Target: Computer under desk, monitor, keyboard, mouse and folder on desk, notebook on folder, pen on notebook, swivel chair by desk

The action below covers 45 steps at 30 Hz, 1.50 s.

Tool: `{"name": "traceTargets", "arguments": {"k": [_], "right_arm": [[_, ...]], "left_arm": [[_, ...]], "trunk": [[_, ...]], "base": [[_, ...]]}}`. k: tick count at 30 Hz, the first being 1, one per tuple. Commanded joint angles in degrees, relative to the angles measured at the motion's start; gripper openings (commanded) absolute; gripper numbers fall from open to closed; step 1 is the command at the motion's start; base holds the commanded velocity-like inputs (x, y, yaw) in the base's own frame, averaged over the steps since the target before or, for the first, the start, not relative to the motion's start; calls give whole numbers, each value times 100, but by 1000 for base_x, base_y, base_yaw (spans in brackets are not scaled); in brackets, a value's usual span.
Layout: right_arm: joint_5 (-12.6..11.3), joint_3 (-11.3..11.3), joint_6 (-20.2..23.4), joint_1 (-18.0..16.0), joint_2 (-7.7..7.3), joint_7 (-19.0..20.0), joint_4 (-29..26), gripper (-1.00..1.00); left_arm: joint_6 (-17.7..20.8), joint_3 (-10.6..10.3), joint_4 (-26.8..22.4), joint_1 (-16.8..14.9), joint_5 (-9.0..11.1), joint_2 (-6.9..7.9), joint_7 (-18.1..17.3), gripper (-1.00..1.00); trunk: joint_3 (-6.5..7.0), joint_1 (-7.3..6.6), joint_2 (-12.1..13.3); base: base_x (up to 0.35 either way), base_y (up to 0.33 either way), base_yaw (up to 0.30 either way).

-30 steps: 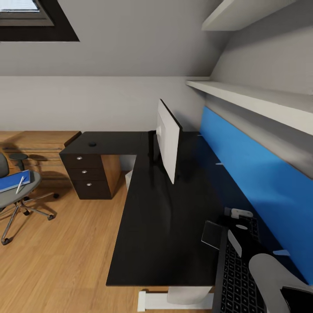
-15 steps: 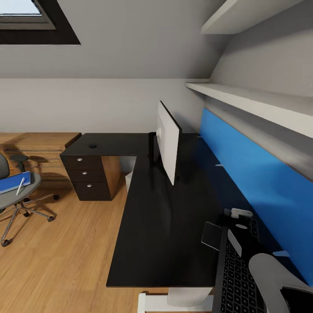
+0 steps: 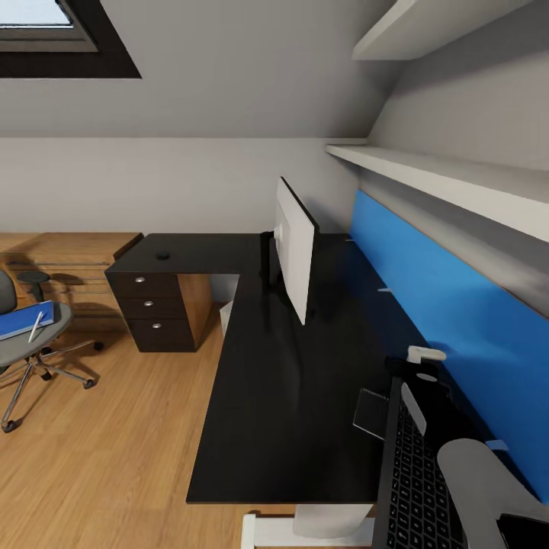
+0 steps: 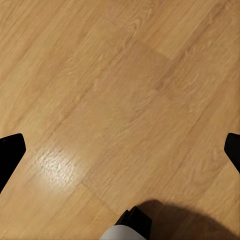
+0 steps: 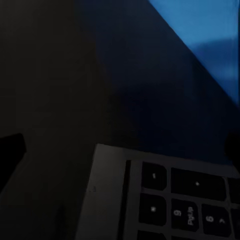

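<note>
The black desk (image 3: 282, 381) carries the monitor (image 3: 296, 255), seen edge-on. The keyboard (image 3: 415, 480) lies at the desk's near right by the blue back panel (image 3: 427, 282). My right gripper (image 3: 424, 364) hangs open just past the keyboard's far end, and that end (image 5: 170, 200) shows below the spread fingers (image 5: 10, 150). A small black rounded lump, seemingly the mouse (image 3: 162, 255), sits above the drawers. The swivel chair (image 3: 30, 343) holds the blue folder (image 3: 21, 320) with the pen (image 3: 34, 325) on it. A pale sliver under the desk may be the computer (image 3: 226, 316). The notebook is out of view. My left gripper (image 4: 120, 150) is open over bare floor.
A black three-drawer unit (image 3: 152, 309) stands under the desk's far wing, with a light wooden chest (image 3: 69, 263) behind it. White shelves (image 3: 442, 179) jut out above the blue panel. Wooden floor (image 3: 114, 442) lies between the chair and the desk.
My right gripper has moved farther along the desk, away from me, past the keyboard's far end. The keyboard, monitor and chair have stayed put.
</note>
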Motion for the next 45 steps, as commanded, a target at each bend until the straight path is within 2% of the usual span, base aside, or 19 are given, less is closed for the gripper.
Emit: {"name": "traceTargets", "arguments": {"k": [1,9,14,22,26,29,35,42,45], "right_arm": [[-11,4,80,21,4,-17,-82,100],[-44,3,473,196,24,-17,-425,100],[-121,3,549,243,21,-17,-566,100],[-206,0,849,519,26,-17,-1119,100],[-416,-4,1135,706,22,-17,-1580,100],[-741,-5,1360,1008,11,-23,-2120,100],[-841,-5,1417,1387,21,-33,-2506,100],[-854,-4,1421,1573,34,-34,-2559,100],[-848,-3,1412,1625,142,-40,-2565,100]], "left_arm": [[-30,-49,-5,-4,56,7,32,100],[-27,-55,-5,-4,54,5,32,100],[-24,-61,-5,-4,48,0,32,100],[-9,-75,-5,-4,44,-4,32,100],[4,-81,-3,-4,53,-14,32,100],[5,-83,-1,-4,45,-21,32,100],[-2,-84,2,-4,35,-25,32,100],[-4,-81,0,-4,30,-22,32,100],[-4,-79,0,-4,32,-23,32,100]], "trunk": [[-6,0,-3],[-6,0,-3],[-6,0,-3],[-6,0,-3],[-6,0,-3],[-6,0,-3],[-6,0,-3],[-6,0,-3],[-6,0,-3]], "base": [[0,0,0],[0,0,0],[-6,0,0],[-218,0,0],[-320,0,0],[-317,-72,0],[-273,-209,0],[-259,-215,0],[-298,-136,0]]}}
